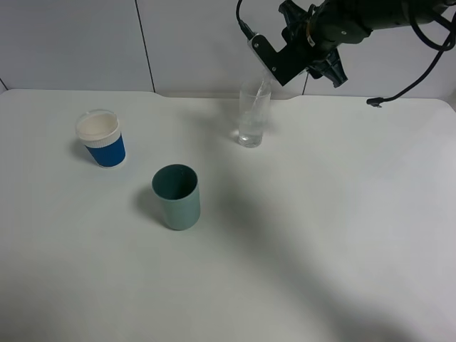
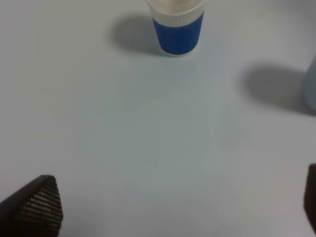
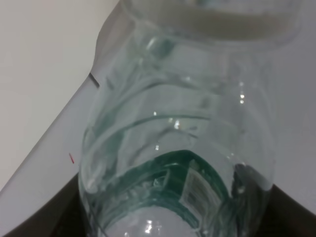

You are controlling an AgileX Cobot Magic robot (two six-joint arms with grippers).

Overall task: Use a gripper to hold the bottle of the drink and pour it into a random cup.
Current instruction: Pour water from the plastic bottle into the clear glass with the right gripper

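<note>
My right gripper hangs above the back of the table, shut on the bottle of the drink. The bottle is tilted, neck down, over the cup, a tall clear glass with a little water at its bottom. In the right wrist view the clear bottle with its green label fills the frame, and the cup's rim lies just beyond its mouth. My left gripper is open and empty, well above bare table; its arm is out of the exterior high view.
A teal-green cup stands mid-table, seen at the edge of the left wrist view. A blue-and-white paper cup stands at the left, ahead of the left gripper. A black cable hangs at the back right.
</note>
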